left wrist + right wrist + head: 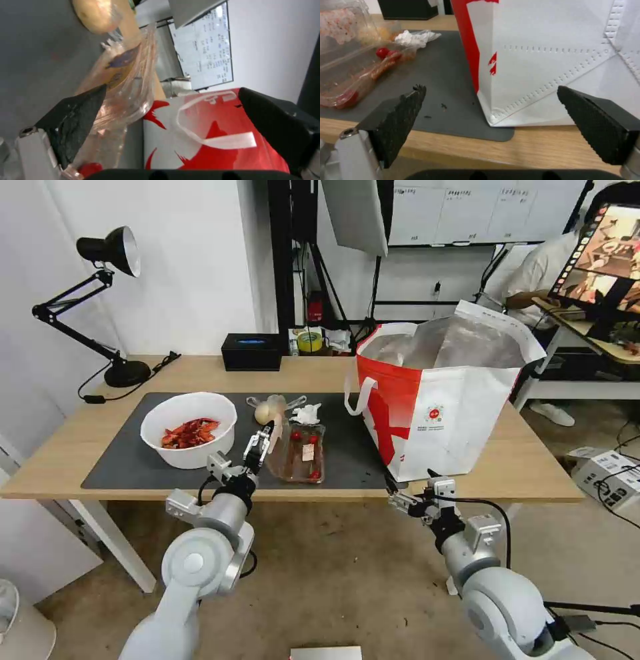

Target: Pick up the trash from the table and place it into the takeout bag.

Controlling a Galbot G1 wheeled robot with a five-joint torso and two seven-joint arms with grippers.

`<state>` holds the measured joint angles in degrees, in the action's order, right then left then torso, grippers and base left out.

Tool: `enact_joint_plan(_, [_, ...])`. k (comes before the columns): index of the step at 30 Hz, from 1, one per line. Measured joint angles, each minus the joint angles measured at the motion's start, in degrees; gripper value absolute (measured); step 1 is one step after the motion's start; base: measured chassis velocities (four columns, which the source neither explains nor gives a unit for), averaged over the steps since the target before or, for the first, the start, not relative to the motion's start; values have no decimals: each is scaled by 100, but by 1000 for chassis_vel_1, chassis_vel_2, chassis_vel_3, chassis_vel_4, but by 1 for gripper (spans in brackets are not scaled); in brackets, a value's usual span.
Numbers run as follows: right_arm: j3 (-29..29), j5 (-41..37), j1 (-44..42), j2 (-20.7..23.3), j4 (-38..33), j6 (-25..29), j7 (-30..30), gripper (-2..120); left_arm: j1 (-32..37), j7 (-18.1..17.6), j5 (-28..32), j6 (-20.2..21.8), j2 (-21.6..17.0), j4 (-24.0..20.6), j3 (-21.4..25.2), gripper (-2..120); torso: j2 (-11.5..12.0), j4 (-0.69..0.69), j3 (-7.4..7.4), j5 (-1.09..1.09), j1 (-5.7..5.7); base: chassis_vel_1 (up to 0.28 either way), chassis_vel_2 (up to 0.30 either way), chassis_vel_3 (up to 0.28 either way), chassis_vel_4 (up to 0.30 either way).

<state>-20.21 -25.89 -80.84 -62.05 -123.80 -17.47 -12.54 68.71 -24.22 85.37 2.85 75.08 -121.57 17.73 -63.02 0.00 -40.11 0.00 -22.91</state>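
Observation:
On the dark mat of the table [67, 460] stand a white bowl of red shells [190, 428], a clear plastic tray [303, 450] with red scraps, a crumpled tissue [307, 413] and a clear bag with a yellowish lump [267, 410]. My left gripper [261, 441] is open at the tray's left edge. In the left wrist view one finger [76, 117] lies against the clear tray [123, 82]. The white-and-red takeout bag [440, 407] stands open to the right. Open too, my right gripper [400, 499] hovers at the table's front edge, facing the bag's near corner [546, 62].
A black tissue box [251, 351] and a black desk lamp [110, 253] stand at the table's back. A person sits at a desk with a monitor [607, 253] at the back right. Cardboard boxes [607, 467] lie on the floor to the right.

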Motion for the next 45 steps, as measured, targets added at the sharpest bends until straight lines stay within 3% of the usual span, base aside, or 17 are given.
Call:
enact_joint_plan(12, [-145,-17,-204,-21,-282,10,2,100,-268,7,-85,23,-59,162,-422,100,0,0,0,0,0,0,0,0,0])
enact_joint_plan(19, [-247,-64,-352,-56,-487,35,13,100,-530,50,-265,42,-397,296,-667,100,0,0,0,0,0,0,0,0,0])
enact_joint_plan(23, [-268,-77,-420,-74,-552,55,25,100,-605,318,-832,157,-748,395,-717,100,0,-1,0,-1,0,0,0,0,0])
enact_joint_plan(25, [-248,-177,-405,-71,-562,162,28,100,-612,770,-1409,345,-1052,475,-720,100,0,-1,0,-1,0,0,0,0,0])
enact_joint_plan(26, [-248,-177,-405,-71,-562,162,28,100,-612,770,-1409,345,-1052,475,-720,100,0,-1,0,-1,0,0,0,0,0])
enact_joint_plan(29, [-146,-653,-234,-62,-529,489,-14,100,-697,1721,-2608,390,-1542,708,-814,100,0,1,0,-1,0,0,0,0,0])
enact_joint_plan(30, [-146,-653,-234,-62,-529,489,-14,100,-697,1721,-2608,390,-1542,708,-814,100,0,1,0,-1,0,0,0,0,0])
enact_joint_plan(32, [-93,-926,-129,-29,-525,599,15,100,-799,2170,-3166,292,-1832,858,-971,98,0,0,0,-1,0,0,0,0,0])
enact_joint_plan(40, [158,-1368,197,198,-494,692,157,100,-1100,2732,-4405,-82,-2146,1284,-1258,85,0,0,0,-1,0,0,0,0,0])
enact_joint_plan(42, [211,-1393,277,246,-470,692,162,100,-1187,2868,-4627,-155,-2222,1358,-1293,79,0,0,0,-1,0,0,0,0,0])
enact_joint_plan(45, [424,-1673,558,405,-392,671,161,100,-1382,3373,-4947,-260,-2536,1511,-1383,65,0,0,-1,0,0,0,0,0,0])
